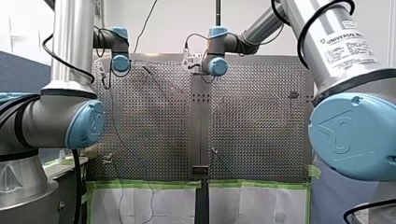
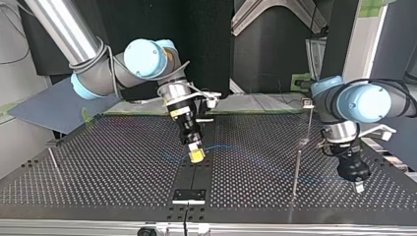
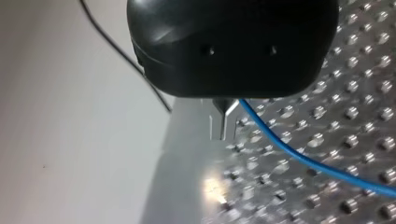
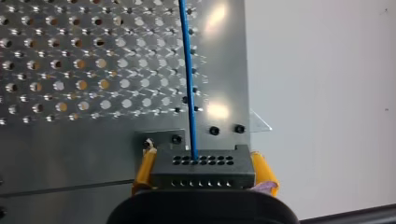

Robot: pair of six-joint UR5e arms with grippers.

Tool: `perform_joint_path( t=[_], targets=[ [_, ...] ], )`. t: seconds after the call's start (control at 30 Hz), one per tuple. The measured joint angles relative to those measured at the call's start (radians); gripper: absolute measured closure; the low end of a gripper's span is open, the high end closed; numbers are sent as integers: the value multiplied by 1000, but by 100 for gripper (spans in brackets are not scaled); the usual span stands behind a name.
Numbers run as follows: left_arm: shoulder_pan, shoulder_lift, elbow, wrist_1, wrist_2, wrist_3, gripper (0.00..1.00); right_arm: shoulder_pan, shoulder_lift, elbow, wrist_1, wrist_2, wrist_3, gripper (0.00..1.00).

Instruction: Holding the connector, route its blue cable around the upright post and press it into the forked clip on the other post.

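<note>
My right gripper (image 4: 204, 169) is clenched on the connector (image 4: 224, 177), a dark block with rows of holes held between my yellow pads (image 4: 145, 168). The blue cable (image 4: 189, 84) leaves the block's top face and runs straight ahead over the perforated bench (image 4: 70, 70).

In the top view, my right arm slants down from the view's left with its wrist bent. The gripper is tipped toward the bench's middle seam and sits just above it. From there the cable arcs low across the bench to the upright post (image 2: 296, 172) and on toward my left gripper (image 2: 358, 186). That gripper hangs straight down from a bent wrist, close above the bench at the view's right.

In the left wrist view the cable comes out just beside that gripper. I cannot tell whether it grasps the cable or is released.
</note>
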Motion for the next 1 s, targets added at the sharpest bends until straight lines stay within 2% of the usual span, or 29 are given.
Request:
perform_joint_path(
  t=[0.37, 0.63, 0.77, 0.97, 1.0],
  targets=[
    [-34, -89, -1, -10, 84, -1, 93, -1, 34, 0, -8, 3, -2, 100],
    [-42, -137, -3, -13, 81, -14, 88, -1, 51, 0, 7, 18, -7, 100],
    [-47, -141, -5, -15, 80, -19, 86, -1, 63, 0, 23, 30, -15, 100],
    [-55, -141, -6, -30, 92, -23, 86, 0, 76, 1, 59, 37, -13, 100],
    [-56, -141, -6, -34, 95, -25, 82, 0, 80, 1, 66, 39, -14, 100]
  ],
)
